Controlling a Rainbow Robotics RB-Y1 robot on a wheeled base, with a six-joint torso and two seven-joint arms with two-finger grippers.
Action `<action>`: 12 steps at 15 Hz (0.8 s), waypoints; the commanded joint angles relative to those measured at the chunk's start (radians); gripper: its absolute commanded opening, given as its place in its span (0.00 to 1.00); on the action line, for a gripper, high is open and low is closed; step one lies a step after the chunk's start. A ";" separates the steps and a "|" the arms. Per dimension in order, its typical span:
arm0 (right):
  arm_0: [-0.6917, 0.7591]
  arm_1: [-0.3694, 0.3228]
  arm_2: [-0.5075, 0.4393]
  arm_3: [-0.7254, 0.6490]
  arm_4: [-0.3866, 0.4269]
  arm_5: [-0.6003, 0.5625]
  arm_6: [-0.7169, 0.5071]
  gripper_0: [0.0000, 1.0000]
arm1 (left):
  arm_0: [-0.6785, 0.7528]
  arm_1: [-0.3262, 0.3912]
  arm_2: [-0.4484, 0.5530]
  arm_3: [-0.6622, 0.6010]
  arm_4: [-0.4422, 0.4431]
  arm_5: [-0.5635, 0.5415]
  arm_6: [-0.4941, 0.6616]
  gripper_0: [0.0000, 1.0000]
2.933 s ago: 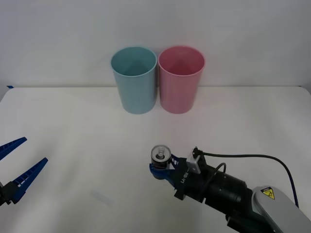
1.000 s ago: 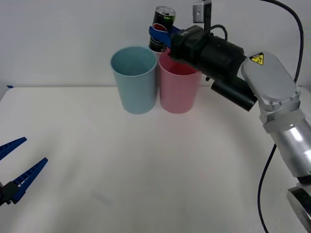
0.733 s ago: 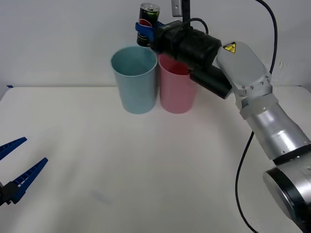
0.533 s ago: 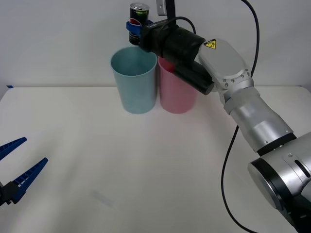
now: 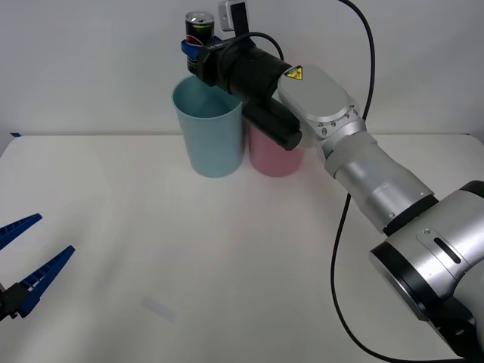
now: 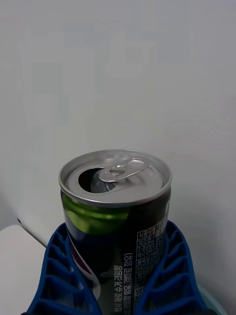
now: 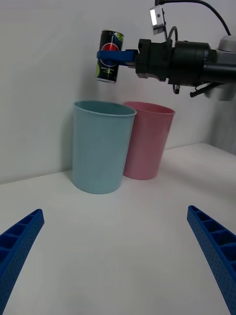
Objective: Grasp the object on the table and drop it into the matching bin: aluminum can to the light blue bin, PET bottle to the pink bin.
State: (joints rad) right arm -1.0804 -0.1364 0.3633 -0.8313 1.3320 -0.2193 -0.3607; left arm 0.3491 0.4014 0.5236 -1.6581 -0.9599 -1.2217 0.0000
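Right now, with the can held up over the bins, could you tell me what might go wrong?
The right end effector holds the aluminum can above the light blue bin, slightly tilted; it could clip the rim when released. The pink bin stands close beside it, so a bounce might land there. The can's top is open, so any leftover liquid could spill.

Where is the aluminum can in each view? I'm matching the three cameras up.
Front view: aluminum can held high, above the light blue bin.
Right wrist view: can close up between the blue fingers.
Left wrist view: can held above the light blue bin.
Shared landmark: the right gripper.
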 commanded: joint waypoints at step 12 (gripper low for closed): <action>0.066 -0.072 -0.001 -0.120 -0.040 -0.040 0.017 1.00 | 0.000 0.000 0.000 0.000 0.000 0.000 0.000 1.00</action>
State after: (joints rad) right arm -1.0337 -0.1978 0.3610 -0.9198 1.2910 -0.2582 -0.3415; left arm 0.3491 0.4014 0.5236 -1.6581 -0.9599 -1.2217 0.0000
